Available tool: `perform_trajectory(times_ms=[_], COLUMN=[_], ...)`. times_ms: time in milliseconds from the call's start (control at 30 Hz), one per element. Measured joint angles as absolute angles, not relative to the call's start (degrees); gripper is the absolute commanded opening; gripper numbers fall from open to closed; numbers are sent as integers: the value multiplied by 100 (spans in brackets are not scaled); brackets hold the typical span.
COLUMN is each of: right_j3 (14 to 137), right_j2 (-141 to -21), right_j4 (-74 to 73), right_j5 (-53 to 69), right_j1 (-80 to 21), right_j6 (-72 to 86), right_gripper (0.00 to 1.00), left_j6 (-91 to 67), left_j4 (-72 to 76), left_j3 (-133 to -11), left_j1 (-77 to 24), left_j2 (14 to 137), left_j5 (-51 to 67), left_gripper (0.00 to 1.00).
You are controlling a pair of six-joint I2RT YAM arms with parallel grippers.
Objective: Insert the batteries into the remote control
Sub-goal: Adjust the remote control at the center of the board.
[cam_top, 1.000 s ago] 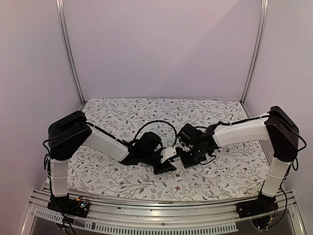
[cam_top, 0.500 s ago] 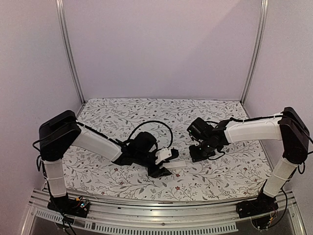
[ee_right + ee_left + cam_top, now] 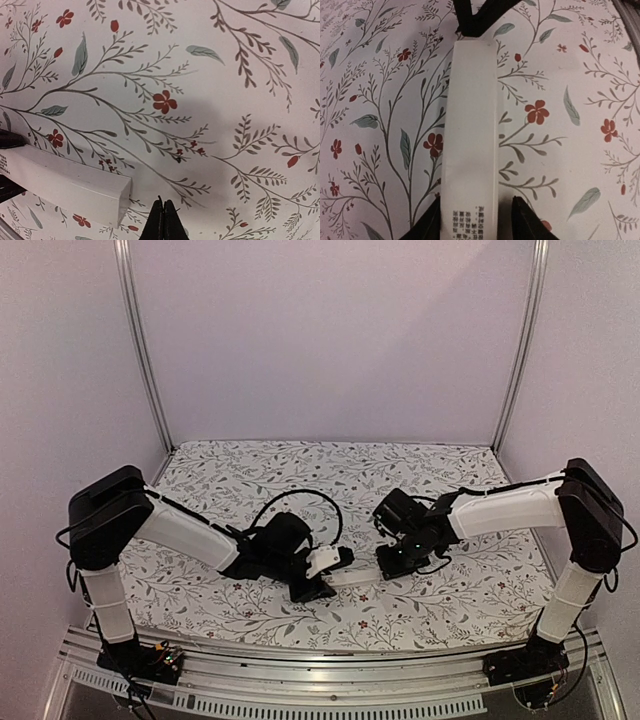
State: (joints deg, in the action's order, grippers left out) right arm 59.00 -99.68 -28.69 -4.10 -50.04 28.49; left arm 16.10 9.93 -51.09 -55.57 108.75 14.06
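One remote (image 3: 470, 125) is in view: a long white bar with a plain upper face and a block of small print (image 3: 469, 221) at one end. The printed end sits between the left fingers (image 3: 524, 222), one finger on each long side, but they are not clamped on it. From there the bar runs straight out past the fingertips, so most of its length is free.

Its far, blunt end stops just beside the right fingers (image 3: 162, 222), which are pressed together to a single point with nothing between them. In the right wrist view a narrow strip of desk (image 3: 240, 100) shows between that point and the corner of the bar. In the left wrist view the black tips come right up to the end of the bar, so contact cannot be confirmed.

In the top view the remote lies left to right near the middle of the desk, somewhat toward the near edge, spanning the gap between the two sets of fingers. Whether it rests on the floral surface or is held just above it cannot be told.

Count: one remote; two sets of fingers, two fingers each; one desk.
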Motion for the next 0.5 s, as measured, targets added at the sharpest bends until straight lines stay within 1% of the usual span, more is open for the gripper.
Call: perform_trajectory(times_ms=[167,300,333,433,500], right_j3=[6084,6045,5981,5854,5854], right_j2=[-10370,-10267,-10162,-9721,-9428], right_j4=[-2740,-2786,-2808,-2987,-3020], right_j5=[-200,-309,-340,-530,-596], right_j1=[-5236,-5083,-4976,-4617,-4473], right_j6=[2849,2845,2823,2685,2504], right_gripper=[1,7,10,30,42], left_j6=[1603,1588,1584,1507,1406], left_j4=[993,1000,996,989,1050], left_j3=[-5111,-5017,-4943,-4672,-4536], left_j1=[-5555,-5548,-5540,-5505,-5474], left_j2=[10875,10777,10689,10228,9852], left_j5=[1411,1380,1369,1332,1310], left_gripper=[44,51,54,60,63])
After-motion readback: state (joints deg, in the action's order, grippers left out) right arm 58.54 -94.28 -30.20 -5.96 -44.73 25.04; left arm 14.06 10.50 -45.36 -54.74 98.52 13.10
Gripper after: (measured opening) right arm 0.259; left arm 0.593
